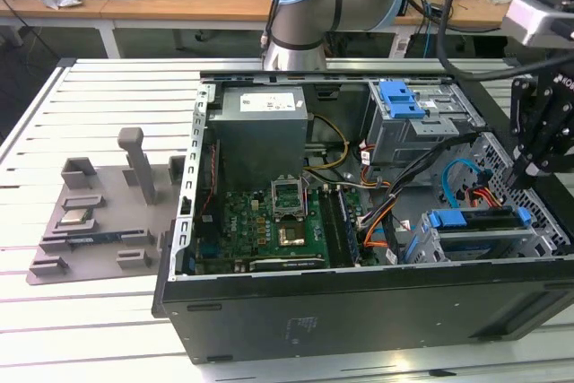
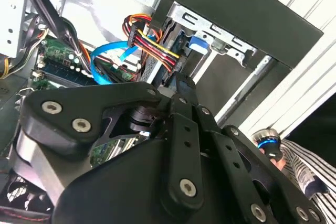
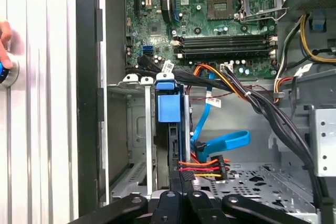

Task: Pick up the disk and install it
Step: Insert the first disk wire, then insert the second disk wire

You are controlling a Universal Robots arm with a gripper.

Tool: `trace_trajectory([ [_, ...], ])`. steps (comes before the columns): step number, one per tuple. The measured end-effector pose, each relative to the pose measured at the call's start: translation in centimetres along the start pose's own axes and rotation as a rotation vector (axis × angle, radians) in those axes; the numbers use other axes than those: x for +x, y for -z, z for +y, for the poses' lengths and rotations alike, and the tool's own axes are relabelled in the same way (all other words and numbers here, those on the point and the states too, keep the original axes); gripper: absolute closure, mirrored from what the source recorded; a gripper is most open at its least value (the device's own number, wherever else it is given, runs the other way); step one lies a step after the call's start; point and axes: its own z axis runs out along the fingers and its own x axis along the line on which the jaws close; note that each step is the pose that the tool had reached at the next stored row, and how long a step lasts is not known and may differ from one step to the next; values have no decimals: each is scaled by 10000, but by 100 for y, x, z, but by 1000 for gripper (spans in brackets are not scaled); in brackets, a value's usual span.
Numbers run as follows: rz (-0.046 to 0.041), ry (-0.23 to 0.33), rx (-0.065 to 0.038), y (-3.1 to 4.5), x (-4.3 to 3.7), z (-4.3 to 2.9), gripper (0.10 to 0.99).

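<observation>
The disk [image 1: 475, 219] sits in the case's [image 1: 359, 320] bay, apparently seated; end effector [image 1: 520, 177] just above it.

Open PC case [image 1: 193, 213] lay on slatted table [image 1: 90, 87]; motherboard [image 1: 260, 226] and grey power supply [image 1: 260, 132] inside. Grey fixture tray [image 1: 99, 221] sat beside the case, at exterior view's left.

Exterior view high, wide over computer case [image 1: 359, 311]; both wrist views close inside it.
</observation>
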Motion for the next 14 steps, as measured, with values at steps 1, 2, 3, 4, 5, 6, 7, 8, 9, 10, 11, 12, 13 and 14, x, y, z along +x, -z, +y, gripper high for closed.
trace_trajectory([
  [1, 0, 0, 0, 20, 2, 1, 980],
  [2, -1, 0, 0, 40, 4, 2, 980],
  [3, -1, 0, 0, 66, 7, 3, 980],
  [4, -2, 0, -1, 74, 8, 3, 980],
  [5, -3, 0, -1, 76, 8, 3, 980],
  [6, -3, 0, -1, 77, 7, 3, 980],
  [7, -1, 0, 0, 78, 8, 3, 980],
  [8, 0, 0, 0, 78, 8, 4, 980],
  [9, -1, 0, 0, 78, 8, 4, 980],
  [10, -1, 0, -1, 78, 8, 4, 980],
  [11, -1, 0, 0, 79, 8, 3, 980],
  [12, -1, 0, 0, 79, 8, 4, 973],
  [13, -1, 0, -1, 79, 8, 4, 914],
  [14, -1, 0, 0, 79, 8, 4, 914],
])
